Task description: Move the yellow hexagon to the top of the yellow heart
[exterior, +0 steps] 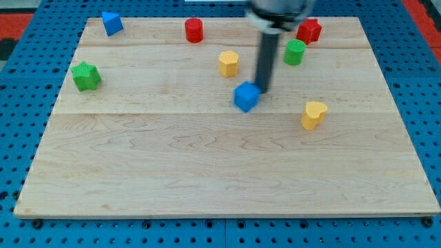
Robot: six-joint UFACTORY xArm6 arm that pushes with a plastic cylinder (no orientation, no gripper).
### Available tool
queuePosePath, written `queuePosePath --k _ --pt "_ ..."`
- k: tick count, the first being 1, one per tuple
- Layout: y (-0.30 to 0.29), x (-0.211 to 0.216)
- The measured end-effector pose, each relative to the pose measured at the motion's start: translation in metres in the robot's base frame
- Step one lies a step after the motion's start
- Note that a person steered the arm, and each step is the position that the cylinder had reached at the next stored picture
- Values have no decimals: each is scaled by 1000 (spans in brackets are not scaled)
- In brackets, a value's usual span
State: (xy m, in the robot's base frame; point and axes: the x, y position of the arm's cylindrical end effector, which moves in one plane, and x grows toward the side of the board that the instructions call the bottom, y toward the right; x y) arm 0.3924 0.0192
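The yellow hexagon [229, 63] sits on the wooden board above the middle. The yellow heart [313, 114] lies to the right of centre, lower than the hexagon. My tip [262, 91] comes down from the view's top and rests against the upper right edge of a blue cube [247, 96]. The tip is to the lower right of the hexagon and left of the heart, touching neither.
A red cylinder [194, 30] and a blue block [111, 23] stand near the top edge. A red star [309, 30] and a green cylinder [295, 52] are at the top right. A green star [86, 76] is at the left.
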Motion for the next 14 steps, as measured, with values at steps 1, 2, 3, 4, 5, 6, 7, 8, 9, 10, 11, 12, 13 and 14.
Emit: queuePosePath --k 1,2,3,4,5,6,7,8,9,10,11,12,13,14 --pt "-77 -5" --pt "-105 -56" --pt "-28 -72" --pt "43 -64" --pt "49 -37" --pt "50 -72" --pt "88 -64" --pt "139 -20" --pt "121 -20" --pt "90 -19" --pt "72 -13" --pt "70 -11" --pt "71 -10" --pt "74 -10"
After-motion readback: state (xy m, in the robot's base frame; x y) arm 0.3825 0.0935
